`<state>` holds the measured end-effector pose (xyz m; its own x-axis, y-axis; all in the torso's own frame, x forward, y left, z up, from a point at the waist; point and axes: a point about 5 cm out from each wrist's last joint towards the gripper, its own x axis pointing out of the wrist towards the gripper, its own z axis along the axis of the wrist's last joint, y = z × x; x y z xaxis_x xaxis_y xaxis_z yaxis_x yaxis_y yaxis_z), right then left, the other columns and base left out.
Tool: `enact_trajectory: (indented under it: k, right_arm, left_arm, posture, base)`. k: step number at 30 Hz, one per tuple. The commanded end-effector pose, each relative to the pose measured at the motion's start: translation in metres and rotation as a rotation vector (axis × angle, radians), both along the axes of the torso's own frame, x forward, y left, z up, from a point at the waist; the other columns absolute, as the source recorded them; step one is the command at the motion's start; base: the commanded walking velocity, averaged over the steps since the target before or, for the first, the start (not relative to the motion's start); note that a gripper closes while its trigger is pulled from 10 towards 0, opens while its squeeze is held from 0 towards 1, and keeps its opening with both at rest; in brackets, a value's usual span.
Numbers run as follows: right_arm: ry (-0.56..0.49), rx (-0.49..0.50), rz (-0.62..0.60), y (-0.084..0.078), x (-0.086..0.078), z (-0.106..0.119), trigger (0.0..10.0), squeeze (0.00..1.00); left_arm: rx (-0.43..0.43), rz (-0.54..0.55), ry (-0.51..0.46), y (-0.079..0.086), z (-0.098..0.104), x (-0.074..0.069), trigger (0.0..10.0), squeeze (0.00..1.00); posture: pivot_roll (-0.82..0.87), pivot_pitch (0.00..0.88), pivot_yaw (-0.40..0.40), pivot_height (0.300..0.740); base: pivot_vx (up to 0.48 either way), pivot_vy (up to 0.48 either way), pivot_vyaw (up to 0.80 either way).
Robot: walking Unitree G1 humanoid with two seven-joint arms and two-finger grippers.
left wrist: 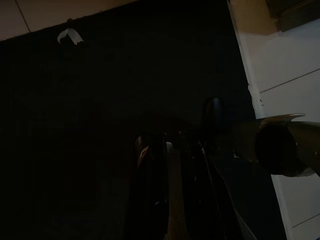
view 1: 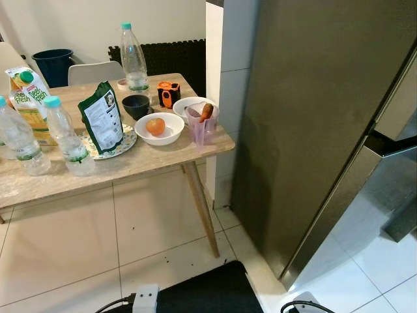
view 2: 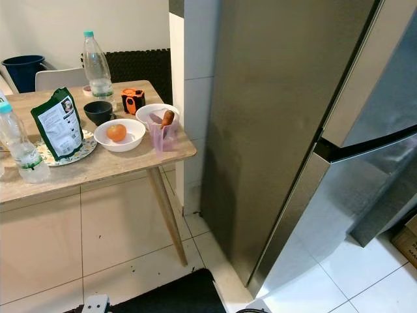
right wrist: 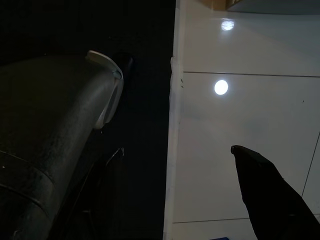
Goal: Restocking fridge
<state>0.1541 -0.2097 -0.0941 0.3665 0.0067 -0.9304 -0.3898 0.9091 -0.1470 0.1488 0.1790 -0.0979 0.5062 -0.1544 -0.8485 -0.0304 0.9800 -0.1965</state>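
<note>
Both arms hang idle over a black floor mat (view 1: 208, 290); the left gripper's (left wrist: 172, 165) fingers lie nearly together, and whether the right gripper (right wrist: 270, 195) is parted cannot be told. Ahead to the right stands the tall, upright grey steel fridge (view 2: 287, 117), doors closed. Ahead-left, on the wooden table (view 1: 130, 166), a white bowl (view 1: 159, 128) holds an orange fruit (view 1: 155, 126), a clear plastic cup (view 1: 202, 124) a leaning brown item, with upright water bottles (view 1: 65, 137) beyond.
</note>
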Motion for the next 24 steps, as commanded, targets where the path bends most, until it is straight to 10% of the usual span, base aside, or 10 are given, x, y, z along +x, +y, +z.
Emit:
enact_trajectory:
  k: [1, 24]
  right_arm:
    - [0.009, -0.009, -0.011, -0.007, -0.003, 0.0, 10.0, 0.0]
    - [0.027, 0.003, 0.011, 0.005, -0.014, -0.006, 10.0, 0.0]
  left_arm:
    - [0.001, -0.001, 0.011, 0.0, -0.001, -0.002, 10.0, 0.0]
    - [0.01, -0.015, 0.008, 0.003, 0.0, -0.001, 10.0, 0.0]
  posture:
    - [-0.01, 0.0, -0.032, 0.74]
    - [-0.01, 0.0, -0.033, 0.74]
  base:
    - [0.0, 0.0, 0.0]
    - [0.0, 0.0, 0.0]
